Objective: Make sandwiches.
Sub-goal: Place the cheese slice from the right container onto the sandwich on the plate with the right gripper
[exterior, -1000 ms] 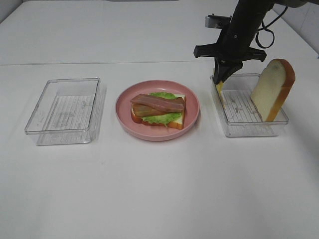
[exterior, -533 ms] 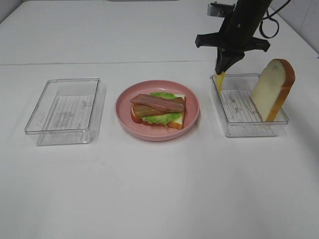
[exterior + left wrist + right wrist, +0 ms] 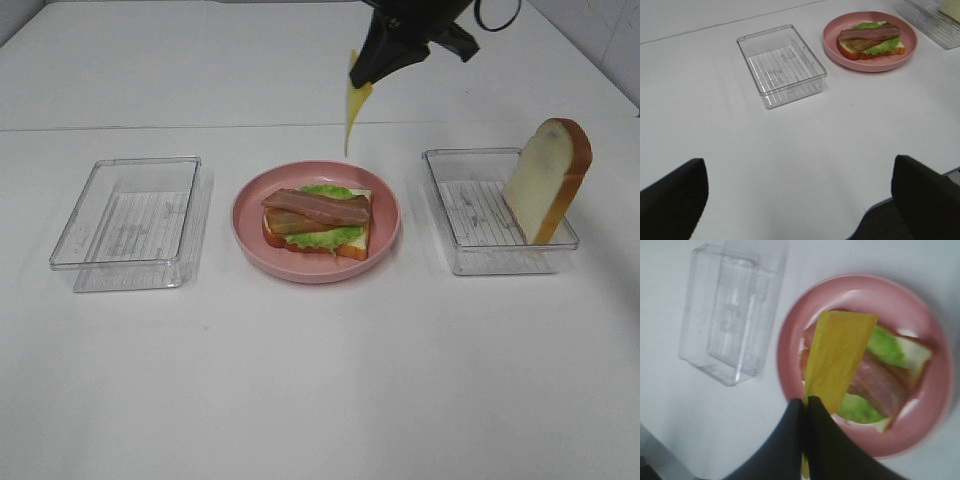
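A half-built sandwich (image 3: 318,221) lies on a pink plate (image 3: 252,222): a bread slice with green lettuce and brown bacon on top. My right gripper (image 3: 364,78) is shut on a thin yellow cheese slice (image 3: 353,113) that hangs down from it, high above the plate's far edge. The right wrist view shows the cheese (image 3: 837,356) hanging over the sandwich (image 3: 880,390) and plate (image 3: 790,342). A second bread slice (image 3: 547,178) leans upright in the clear tray on the right (image 3: 470,255). My left gripper (image 3: 800,200) is open and empty, high over bare table, far from the plate (image 3: 832,42).
An empty clear tray (image 3: 130,222) stands left of the plate; it also shows in the left wrist view (image 3: 781,64) and the right wrist view (image 3: 727,310). The table's front edge (image 3: 875,210) shows in the left wrist view.
My right gripper has lifted the cheese slice out of the right tray and carried it up and left, from over the tray to over the plate's far edge.
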